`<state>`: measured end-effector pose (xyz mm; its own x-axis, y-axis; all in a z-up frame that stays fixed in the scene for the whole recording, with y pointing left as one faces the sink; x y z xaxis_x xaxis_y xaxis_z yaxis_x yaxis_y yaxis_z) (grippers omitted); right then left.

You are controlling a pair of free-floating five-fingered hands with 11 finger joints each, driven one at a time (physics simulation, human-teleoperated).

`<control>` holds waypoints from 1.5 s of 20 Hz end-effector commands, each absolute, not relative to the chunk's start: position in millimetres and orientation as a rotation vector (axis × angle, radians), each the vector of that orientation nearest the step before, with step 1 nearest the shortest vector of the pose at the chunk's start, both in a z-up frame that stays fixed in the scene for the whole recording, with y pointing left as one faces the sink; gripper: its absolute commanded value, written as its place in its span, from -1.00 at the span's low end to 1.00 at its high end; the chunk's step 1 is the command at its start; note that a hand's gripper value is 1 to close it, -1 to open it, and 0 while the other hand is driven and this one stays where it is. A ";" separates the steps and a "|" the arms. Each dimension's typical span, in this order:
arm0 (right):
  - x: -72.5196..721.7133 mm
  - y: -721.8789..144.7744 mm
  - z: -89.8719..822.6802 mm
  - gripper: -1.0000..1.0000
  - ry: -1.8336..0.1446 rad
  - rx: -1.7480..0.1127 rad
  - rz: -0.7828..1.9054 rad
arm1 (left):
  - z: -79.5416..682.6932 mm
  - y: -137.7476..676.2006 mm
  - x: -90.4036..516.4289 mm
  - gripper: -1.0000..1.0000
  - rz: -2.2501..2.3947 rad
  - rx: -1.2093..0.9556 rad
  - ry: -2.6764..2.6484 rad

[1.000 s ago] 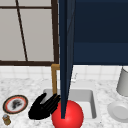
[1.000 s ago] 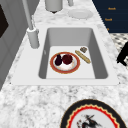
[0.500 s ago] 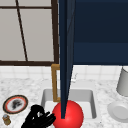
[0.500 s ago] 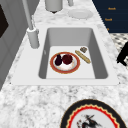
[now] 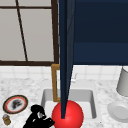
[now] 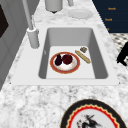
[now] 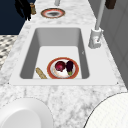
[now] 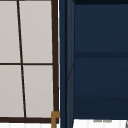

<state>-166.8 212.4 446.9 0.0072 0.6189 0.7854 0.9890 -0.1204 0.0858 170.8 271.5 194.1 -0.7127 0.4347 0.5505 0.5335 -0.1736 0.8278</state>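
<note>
Left hand (image 5: 37, 119) w/ fingers curled, holding nothing, hangs at the tabletop (image 5: 22, 87) front edge just left of the sink (image 6: 72, 37); nearest things: small jar (image 5: 6, 119) & patterned plate (image 5: 15, 104), further left.

A home kitchen: a white sink (image 6: 101, 60) is set in a speckled marble counter (image 6: 37, 100), with a tall faucet (image 6: 32, 32) at its back. A plate (image 6: 53, 68) holding food lies in the basin, and more plates (image 7: 52, 13) rest on the counter. Behind it are white wall tiles (image 5: 27, 71), a window (image 5: 25, 32) and a dark blue cabinet (image 5: 100, 32).
</note>
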 end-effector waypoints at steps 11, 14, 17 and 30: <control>-124.2 215.3 422.9 -1.00 -1.600 -1.761 -0.739 | 194.1 271.5 170.8 0.00 -2.047 -1.158 -1.970; -110.4 214.8 410.5 -1.00 -1.630 -1.753 -0.698 | 194.1 271.5 170.8 0.00 -2.047 -1.158 -1.970; -99.5 215.4 402.7 -1.00 -1.641 -1.746 -0.650 | 194.1 271.5 170.8 0.00 -2.047 -1.158 -1.970; -66.3 215.1 381.3 -1.00 -1.659 -1.563 -0.474 | 194.1 271.5 170.8 0.00 -2.047 -1.158 -1.970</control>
